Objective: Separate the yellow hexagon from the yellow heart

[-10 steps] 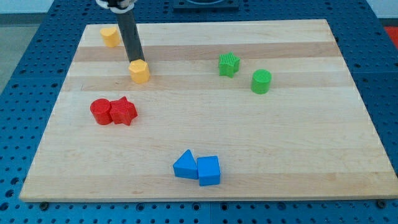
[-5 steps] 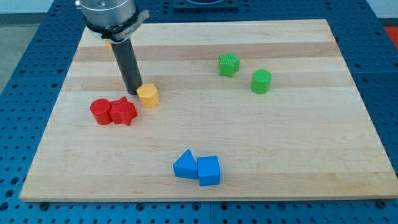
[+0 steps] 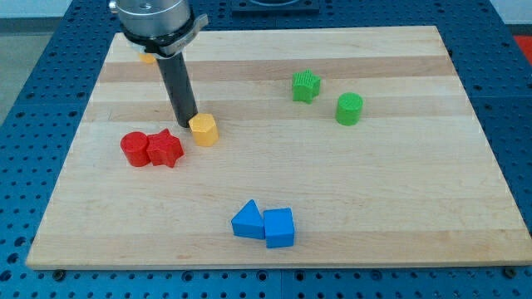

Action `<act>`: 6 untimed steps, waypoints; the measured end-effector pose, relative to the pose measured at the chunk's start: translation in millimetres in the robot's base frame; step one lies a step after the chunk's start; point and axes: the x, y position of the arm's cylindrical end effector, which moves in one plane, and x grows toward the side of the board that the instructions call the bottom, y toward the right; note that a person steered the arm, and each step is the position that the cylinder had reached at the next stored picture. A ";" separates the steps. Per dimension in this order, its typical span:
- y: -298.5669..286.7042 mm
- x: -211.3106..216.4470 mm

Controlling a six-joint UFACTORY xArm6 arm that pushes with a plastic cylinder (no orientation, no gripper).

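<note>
The yellow hexagon (image 3: 204,130) sits left of the board's middle, just right of the red blocks. My tip (image 3: 186,124) stands right against its upper left side. The yellow heart (image 3: 147,58) lies near the board's top left corner; the arm's head hides most of it and only a sliver shows. The hexagon is far below and to the right of the heart.
A red cylinder (image 3: 133,149) and a red star (image 3: 165,149) touch each other left of the hexagon. A green star (image 3: 306,85) and a green cylinder (image 3: 350,109) sit at upper right. A blue triangle (image 3: 247,220) and a blue block (image 3: 279,227) sit at the bottom.
My tip has pushed the yellow hexagon down and to the right, away from the heart, to beside the red star. The arm's head now covers most of the heart.
</note>
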 end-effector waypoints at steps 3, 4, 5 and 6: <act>26.1 -14.3; 33.5 -10.4; 33.5 3.1; 33.5 19.4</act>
